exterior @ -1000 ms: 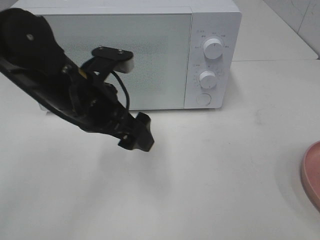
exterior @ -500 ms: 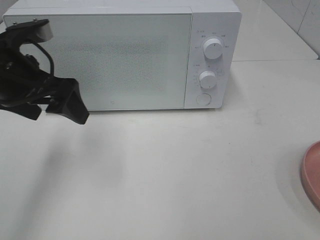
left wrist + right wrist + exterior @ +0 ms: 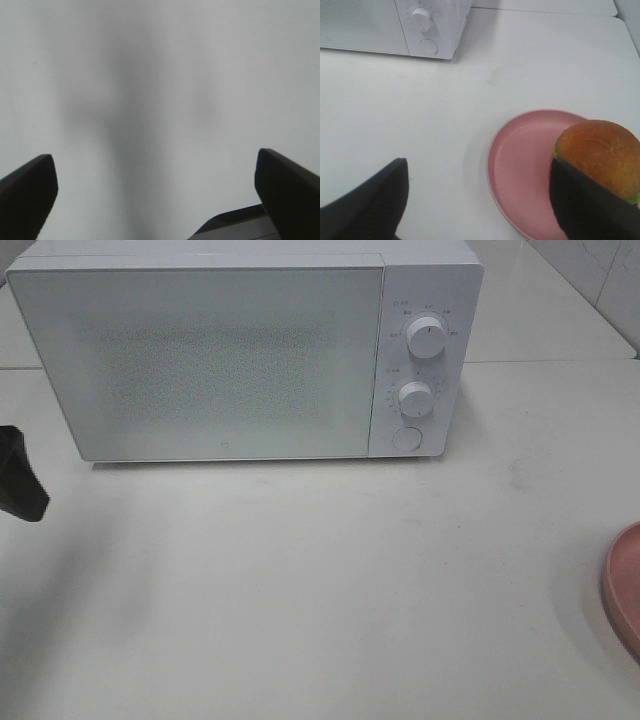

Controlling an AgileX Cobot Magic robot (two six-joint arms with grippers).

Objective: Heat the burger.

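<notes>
The burger (image 3: 600,157) sits on the plate (image 3: 520,170) near the bench's right edge, and the microwave (image 3: 250,350) is shut. Both the left gripper (image 3: 155,195) and the right gripper (image 3: 475,200) are released and empty. Open the door fully before lifting the burger; grip the bun low and gently.

I see a plain white tabletop (image 3: 330,580). A white microwave (image 3: 250,350) stands on it toward the back, door shut, its dials on the right. A round pink plate (image 3: 530,165) lies on the tabletop well apart from it, at the right edge.
</notes>
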